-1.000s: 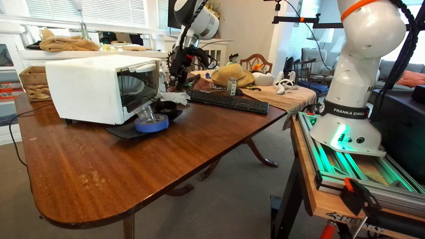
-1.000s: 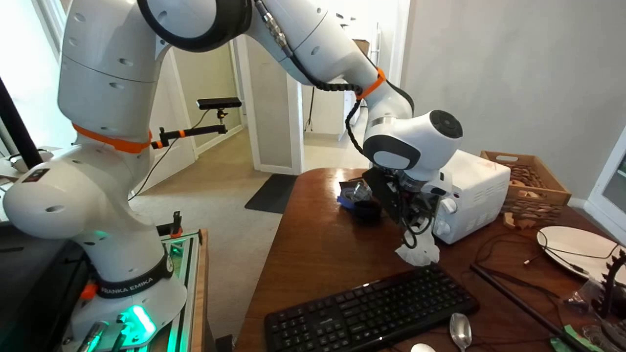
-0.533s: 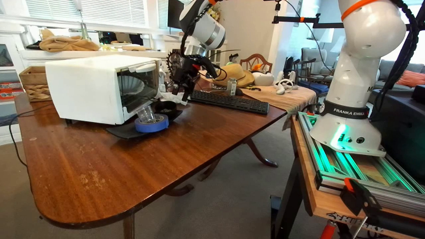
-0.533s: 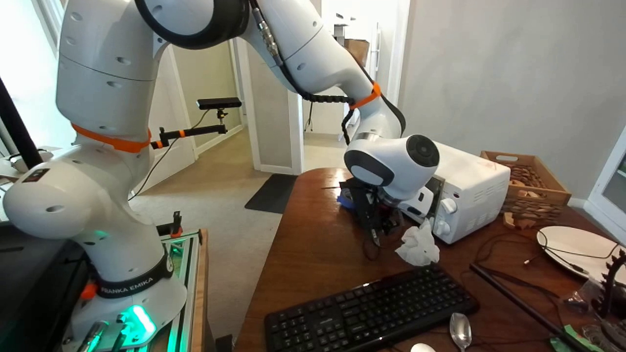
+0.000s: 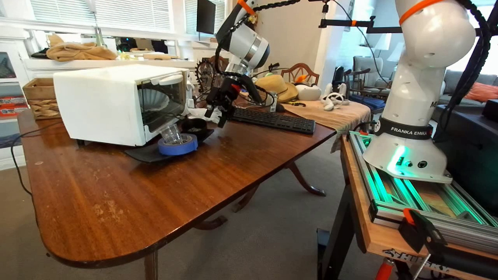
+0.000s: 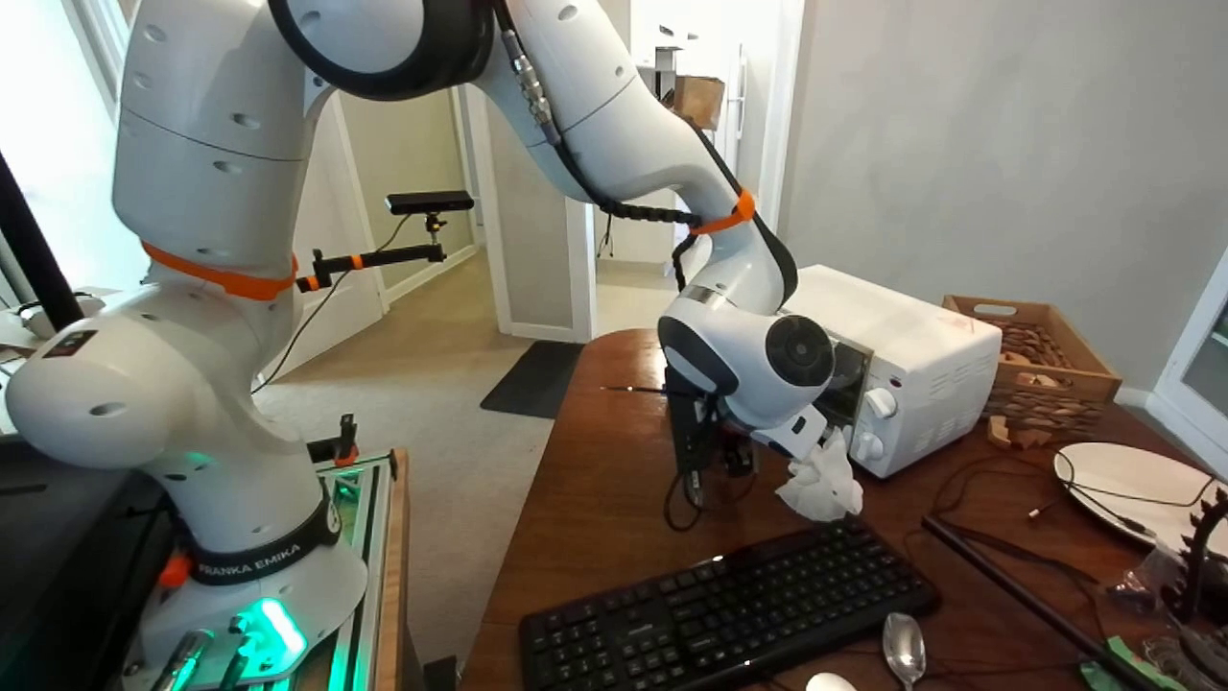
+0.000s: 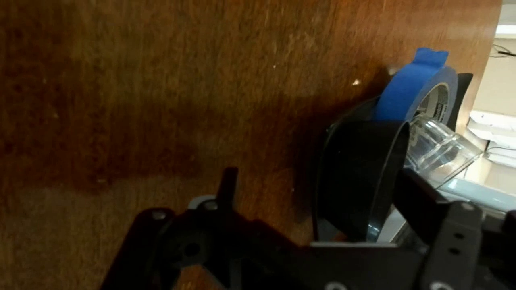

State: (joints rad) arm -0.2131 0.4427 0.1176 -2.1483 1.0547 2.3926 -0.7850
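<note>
Nothing's gripped yet, I see: jaws hang spread near the bowl (image 7: 354, 177), tape (image 7: 403, 90) and cup (image 7: 437, 149) on the tray (image 5: 144, 154).

We've got black gripper (image 5: 216, 118), black bowl (image 7: 356, 173), blue tape (image 5: 178, 149), white oven (image 5: 102, 102), reddish-brown grained table (image 5: 155, 188), brown woven basket (image 6: 1046, 413), white arm (image 6: 614, 125), orange bands (image 6: 735, 217).

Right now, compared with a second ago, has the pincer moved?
Yes. In both exterior views, the pincer has shifted away from the white toaster oven.
</note>
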